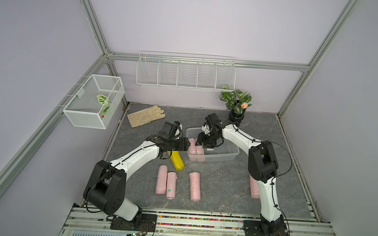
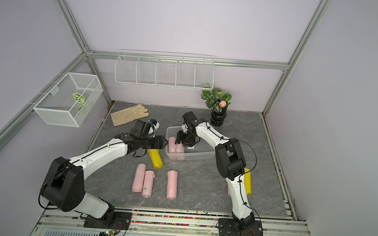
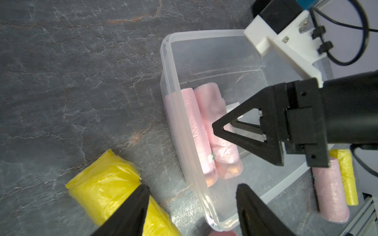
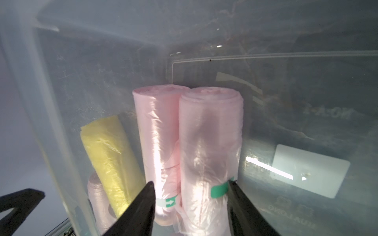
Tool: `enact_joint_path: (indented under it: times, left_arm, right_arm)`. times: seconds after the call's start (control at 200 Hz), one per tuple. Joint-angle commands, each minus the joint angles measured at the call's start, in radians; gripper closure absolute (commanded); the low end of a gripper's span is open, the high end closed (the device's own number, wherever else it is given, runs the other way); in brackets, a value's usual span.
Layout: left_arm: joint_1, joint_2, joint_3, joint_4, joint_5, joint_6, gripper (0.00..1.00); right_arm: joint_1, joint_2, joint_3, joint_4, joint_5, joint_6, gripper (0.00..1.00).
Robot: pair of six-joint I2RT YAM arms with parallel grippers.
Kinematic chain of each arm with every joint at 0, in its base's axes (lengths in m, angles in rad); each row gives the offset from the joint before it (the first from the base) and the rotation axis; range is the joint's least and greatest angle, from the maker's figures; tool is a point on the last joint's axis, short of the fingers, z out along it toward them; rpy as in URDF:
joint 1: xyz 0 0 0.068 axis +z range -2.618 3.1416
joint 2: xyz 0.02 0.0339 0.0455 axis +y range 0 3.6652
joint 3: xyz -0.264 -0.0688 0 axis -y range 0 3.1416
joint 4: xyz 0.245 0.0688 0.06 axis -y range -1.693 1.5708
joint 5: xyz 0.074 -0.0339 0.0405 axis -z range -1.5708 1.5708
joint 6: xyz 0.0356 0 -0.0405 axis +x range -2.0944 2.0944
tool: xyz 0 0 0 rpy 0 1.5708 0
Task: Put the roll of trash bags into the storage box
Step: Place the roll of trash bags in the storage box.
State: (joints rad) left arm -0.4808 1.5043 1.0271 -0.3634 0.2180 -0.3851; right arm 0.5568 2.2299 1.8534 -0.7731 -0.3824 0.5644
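Observation:
The clear storage box [image 1: 233,153] [image 2: 203,157] [image 3: 166,49] stands mid-table. Two pink rolls of trash bags [image 1: 196,149] [image 2: 176,146] lie side by side on its floor at its left end. My right gripper [image 1: 197,143] [image 2: 178,141] [image 4: 191,181] reaches down into the box and is open. Its fingers straddle the right-hand roll [image 4: 208,143] [image 3: 208,102]: one pad touches it at the green tape, the other stands off in front of the left-hand roll [image 4: 157,132]. My left gripper [image 1: 187,143] [image 2: 166,143] [image 3: 193,186] hovers open and empty at the box's left corner.
A yellow roll [image 1: 176,161] [image 3: 106,188] lies under my left gripper, outside the box. Three pink rolls [image 1: 171,185] lie nearer the front, and further rolls [image 2: 247,180] lie behind my right arm. At the back are a glove [image 1: 145,118] and a potted plant [image 1: 236,103].

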Motion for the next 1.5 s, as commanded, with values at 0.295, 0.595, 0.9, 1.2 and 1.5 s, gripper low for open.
enact_joint_path:
  times: [0.295,0.595,0.9,1.2,1.5]
  left_arm:
    - [-0.004,0.001,0.013,0.010,0.003,0.004,0.28]
    - [-0.004,0.008,0.018,0.014,0.008,0.011,0.28]
    - [-0.005,0.021,0.021,0.021,0.024,0.017,0.28]
    - [-0.004,0.044,0.028,0.023,0.049,0.015,0.28]
    - [-0.005,0.044,0.034,0.010,0.045,0.011,0.28]
  right_arm:
    - [-0.034,-0.270,-0.071,-0.180,0.218,-0.097,0.37]
    - [-0.117,-0.574,-0.367,-0.312,0.397,-0.120,0.27]
    - [-0.151,-0.891,-0.784,-0.371,0.471,0.021,0.19]
    - [-0.244,-0.994,-0.967,-0.347,0.464,0.074,0.14]
    - [-0.289,-0.874,-0.983,-0.283,0.473,0.050,0.12]
